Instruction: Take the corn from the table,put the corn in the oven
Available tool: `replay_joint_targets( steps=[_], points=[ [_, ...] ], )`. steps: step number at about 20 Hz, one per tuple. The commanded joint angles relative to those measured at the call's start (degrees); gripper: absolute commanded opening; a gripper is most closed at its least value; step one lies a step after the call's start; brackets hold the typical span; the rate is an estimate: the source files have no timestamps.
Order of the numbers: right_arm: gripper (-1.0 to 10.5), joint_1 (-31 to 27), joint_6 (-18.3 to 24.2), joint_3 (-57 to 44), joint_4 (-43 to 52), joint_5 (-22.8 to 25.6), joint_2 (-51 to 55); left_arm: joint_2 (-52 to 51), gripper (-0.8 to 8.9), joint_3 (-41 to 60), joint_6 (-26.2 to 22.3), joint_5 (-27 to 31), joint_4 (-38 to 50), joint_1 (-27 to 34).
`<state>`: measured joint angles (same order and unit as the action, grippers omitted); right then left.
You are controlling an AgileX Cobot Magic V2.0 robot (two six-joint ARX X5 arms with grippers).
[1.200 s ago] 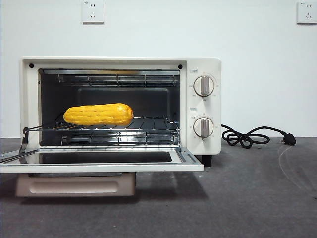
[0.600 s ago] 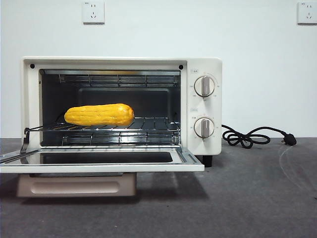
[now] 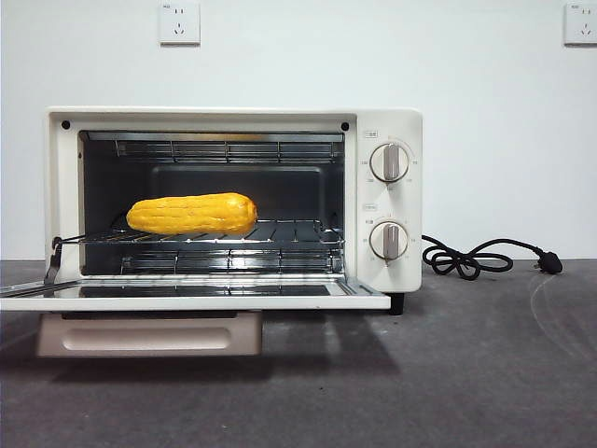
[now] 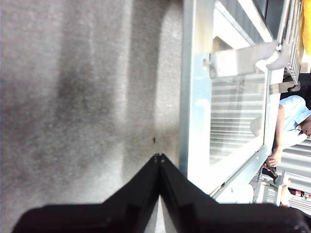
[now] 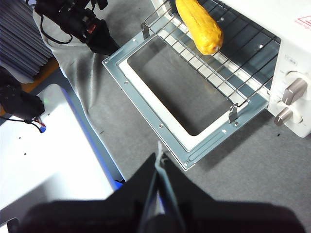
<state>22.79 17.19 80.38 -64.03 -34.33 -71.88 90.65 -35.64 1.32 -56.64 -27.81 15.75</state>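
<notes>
Resting on the wire rack inside the oven [image 3: 387, 201], the corn [image 3: 192, 214] looked placed; the door, down, sat slightly higher than a second earlier. Left gripper [image 4: 159, 158] and right gripper [image 5: 158, 156] were closed, empty, the left at the door's edge, the right withdrawn over the table [image 3: 466, 373].

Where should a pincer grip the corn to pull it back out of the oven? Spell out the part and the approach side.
Grip the corn across its thick middle, coming in level through the oven's open front, over the lowered door. It lies lengthwise, left to right, on the wire rack, so jaws closing front-to-back would span its narrow width; the tapered, glossy ends would likely slip.
</notes>
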Motion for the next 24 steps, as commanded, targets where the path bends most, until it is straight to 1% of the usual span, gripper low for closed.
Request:
replay_joint_targets(
  steps=[1,6,9,14,17,18,21,24],
  points=[
    [-0.2,-0.02,0.44,-0.57,0.33,-0.17,-0.28,2.03,-0.08,1.46,-1.18,-5.33,-0.92,-1.55],
    [-0.2,-0.02,0.48,-0.57,1.05,-0.15,-0.35,0.61,-0.08,1.42,-1.18,-5.51,-2.73,-1.6],
    [-0.2,-0.02,0.9,-0.57,1.27,-0.15,-0.46,-4.09,-0.08,1.31,-0.76,-5.75,-3.41,-1.6],
    [-0.2,-0.02,0.92,-0.57,1.92,-0.17,-1.53,-11.63,-0.08,-1.53,3.72,-6.82,-3.21,-1.7],
    [-0.2,-0.02,0.92,-0.57,1.92,-0.15,-2.25,-14.29,-0.08,-5.73,6.21,-6.71,-3.32,-1.7],
    [-0.2,-0.02,0.92,-0.57,1.95,-0.17,-2.36,-14.8,-0.08,-7.61,6.25,-6.4,-3.41,-1.7],
    [-0.2,-0.02,0.92,-0.57,1.95,-0.15,-2.4,-15.21,-0.08,-13.53,8.61,-6.12,-3.17,-1.73],
    [-0.2,-0.02,0.9,-0.57,1.97,-0.17,-2.49,-15.21,-0.08,-17.84,10.49,-1.01,-2.51,-2.49]
  ],
)
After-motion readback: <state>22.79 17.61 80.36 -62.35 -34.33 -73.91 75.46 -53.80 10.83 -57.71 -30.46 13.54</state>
